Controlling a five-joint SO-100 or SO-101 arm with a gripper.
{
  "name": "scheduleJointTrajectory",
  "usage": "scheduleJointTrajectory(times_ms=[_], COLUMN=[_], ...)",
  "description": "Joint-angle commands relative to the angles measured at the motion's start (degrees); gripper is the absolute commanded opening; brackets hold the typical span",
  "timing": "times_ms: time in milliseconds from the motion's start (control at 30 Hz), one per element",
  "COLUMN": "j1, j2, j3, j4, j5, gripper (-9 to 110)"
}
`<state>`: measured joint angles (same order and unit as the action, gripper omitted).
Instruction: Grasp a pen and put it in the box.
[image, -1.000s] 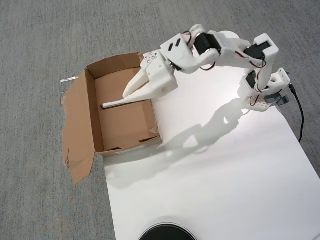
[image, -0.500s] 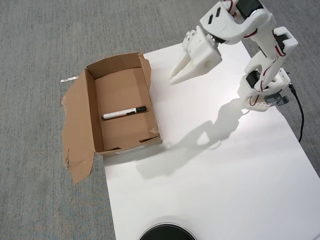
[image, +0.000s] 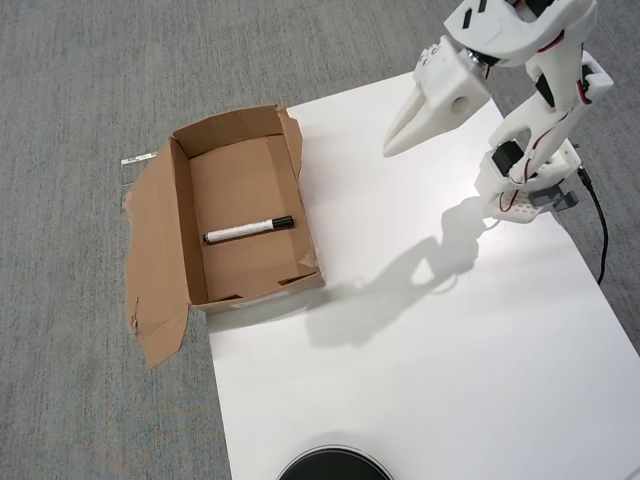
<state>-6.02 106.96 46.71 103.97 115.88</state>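
The pen (image: 248, 230), a slim white marker with a black cap, lies flat on the floor of the box (image: 180, 215) in the overhead view. The box is brown cardboard with low walls and a torn flap spread to the left. My white gripper (image: 392, 148) is raised above the white sheet, to the right of the box and well apart from it. Its fingers point down-left and look closed together, with nothing held between them.
A large white sheet (image: 450, 350) covers the grey carpet (image: 70, 80) under the arm. The arm's base (image: 525, 195) stands at the sheet's right, with a black cable (image: 598, 225) beside it. A round black object (image: 333, 466) sits at the bottom edge.
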Motion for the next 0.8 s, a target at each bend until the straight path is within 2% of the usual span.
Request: scheduleJointTrajectory(times_ms=[0, 200, 500, 767], j1=[0.40, 0.31, 0.40, 0.40], j2=[6.59, 17.14, 35.86, 49.04], j3=[5.14, 18.76, 42.93, 65.08], j4=[4.22, 4.22, 2.90, -13.97], j5=[7.16, 14.90, 14.81, 14.55], gripper=[1, 1, 1, 1])
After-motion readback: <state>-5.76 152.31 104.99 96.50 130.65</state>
